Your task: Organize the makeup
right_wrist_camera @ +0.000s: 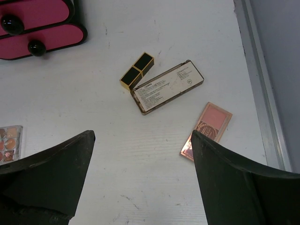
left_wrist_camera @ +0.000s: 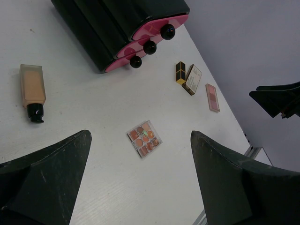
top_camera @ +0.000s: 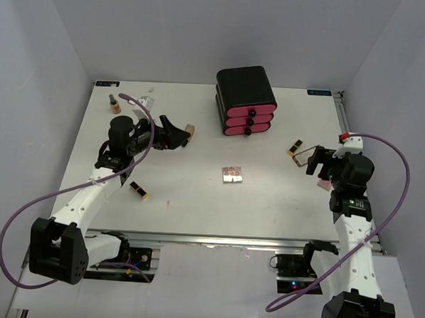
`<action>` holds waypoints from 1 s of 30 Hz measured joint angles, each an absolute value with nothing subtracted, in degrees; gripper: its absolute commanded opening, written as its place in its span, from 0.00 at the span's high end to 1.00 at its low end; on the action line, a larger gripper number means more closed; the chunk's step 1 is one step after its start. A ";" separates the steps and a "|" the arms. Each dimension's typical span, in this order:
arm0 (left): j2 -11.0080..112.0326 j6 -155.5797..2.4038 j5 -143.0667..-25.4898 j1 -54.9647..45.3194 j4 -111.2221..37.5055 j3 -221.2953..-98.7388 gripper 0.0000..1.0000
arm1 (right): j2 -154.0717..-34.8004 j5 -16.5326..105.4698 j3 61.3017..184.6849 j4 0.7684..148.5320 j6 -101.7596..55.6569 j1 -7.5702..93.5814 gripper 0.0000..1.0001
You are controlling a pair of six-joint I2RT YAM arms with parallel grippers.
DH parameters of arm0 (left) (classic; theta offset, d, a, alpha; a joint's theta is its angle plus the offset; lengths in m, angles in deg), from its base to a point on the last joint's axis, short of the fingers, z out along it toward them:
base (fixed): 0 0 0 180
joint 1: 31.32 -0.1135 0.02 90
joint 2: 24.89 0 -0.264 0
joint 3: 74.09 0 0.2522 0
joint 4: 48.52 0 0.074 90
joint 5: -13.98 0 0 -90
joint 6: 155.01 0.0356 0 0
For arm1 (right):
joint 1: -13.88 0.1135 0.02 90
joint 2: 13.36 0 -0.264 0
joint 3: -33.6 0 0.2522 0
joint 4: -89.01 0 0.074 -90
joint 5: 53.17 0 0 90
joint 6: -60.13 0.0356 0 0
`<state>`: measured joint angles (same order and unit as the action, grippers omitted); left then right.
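The makeup lies scattered on the white table. A square palette (top_camera: 232,174) (left_wrist_camera: 144,138) of pink pans sits mid-table. One black-and-gold lipstick (top_camera: 139,191) lies at the left front. Another lipstick (right_wrist_camera: 137,71) touches a tan compact (right_wrist_camera: 167,86), with a pink compact (right_wrist_camera: 207,129) to their right. A small brown bottle (top_camera: 115,105) stands at the back left. A tan foundation bottle (left_wrist_camera: 33,89) lies beside my left gripper (top_camera: 179,136) (left_wrist_camera: 140,173), which is open and empty. My right gripper (top_camera: 316,164) (right_wrist_camera: 140,173) hovers open by the pink compact, holding nothing.
A black box with three pink drawers (top_camera: 245,100) (left_wrist_camera: 122,28) stands at the back centre, all drawers shut. A small clear item (top_camera: 148,99) lies near the brown bottle. A metal rail (right_wrist_camera: 258,84) runs along the table's right edge. Grey walls enclose three sides.
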<state>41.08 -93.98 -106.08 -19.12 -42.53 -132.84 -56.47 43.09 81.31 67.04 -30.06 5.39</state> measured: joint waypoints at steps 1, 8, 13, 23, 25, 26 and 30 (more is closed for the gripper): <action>41.08 -93.98 -106.08 -19.12 -42.52 -132.84 0.02 | -56.48 43.23 81.31 67.04 -30.01 5.39 0.10; 41.10 -93.95 -106.05 -19.11 -42.50 -132.84 0.02 | -58.12 51.16 81.31 67.23 -33.61 5.39 0.10; 41.12 -93.70 -105.82 -19.11 -42.47 -132.84 0.02 | -62.77 67.41 82.01 64.93 -44.16 6.32 0.10; 41.45 -91.93 -103.88 -19.09 -41.14 -132.99 0.02 | -80.72 78.31 96.73 63.42 -46.51 18.41 0.09; 41.43 -91.51 -103.39 -19.09 -41.00 -133.03 0.02 | -85.41 77.96 100.52 65.93 -42.81 21.01 0.07; 41.43 -91.24 -103.05 -19.11 -40.83 -133.08 0.02 | -87.62 77.62 102.06 66.90 -40.21 21.95 0.04; 41.43 -90.28 -101.84 -19.12 -40.25 -133.36 0.02 | -98.44 74.34 109.66 71.61 -26.03 23.27 0.10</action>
<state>41.43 -90.28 -101.84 -19.12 -40.25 -133.36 -98.44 74.34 109.66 71.61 -26.03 23.27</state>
